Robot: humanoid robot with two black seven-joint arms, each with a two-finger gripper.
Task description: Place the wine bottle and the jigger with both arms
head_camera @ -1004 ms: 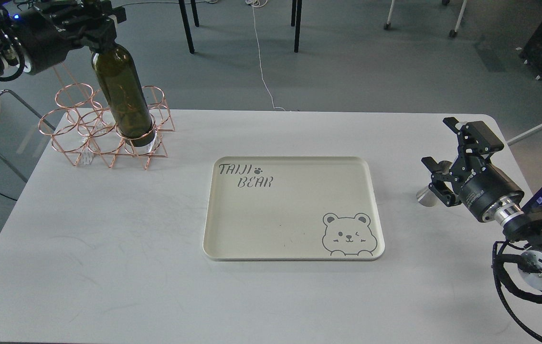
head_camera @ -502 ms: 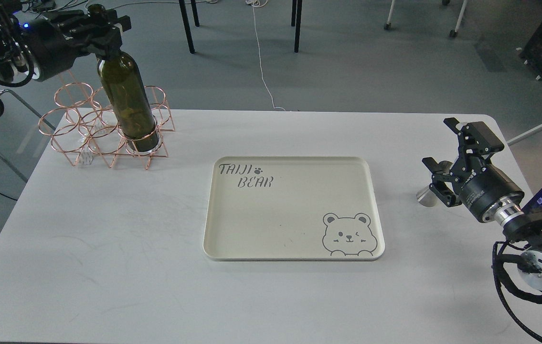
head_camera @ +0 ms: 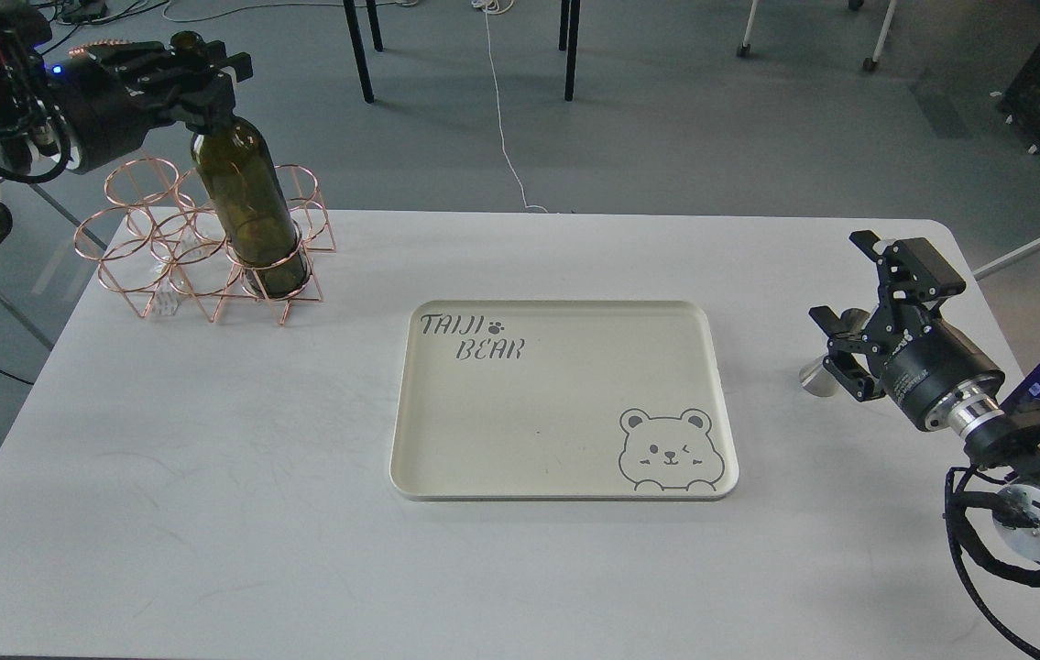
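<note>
From the head view, the cream tray (head_camera: 446, 458) printed with a bear is lying at the middle of the white table (head_camera: 208, 513), and everything else is placed around it. Far to the tray's upper left, the wine bottle (head_camera: 249, 215) is standing with its base inside a front ring of the copper wire rack (head_camera: 144, 247), leaning slightly with its neck toward the left. The left gripper (head_camera: 199, 78) is reaching in from the left edge and is clamping the bottle's neck just below the mouth, its fingers closed around the glass. To the right of the tray, well apart from its rim, the jigger (head_camera: 824, 367) is sitting on the table, mostly hidden; only its lower cone and a bit of its top are showing. The right gripper (head_camera: 849, 344) is hovering just above the jigger with its fingers wide open, not holding it.
</note>
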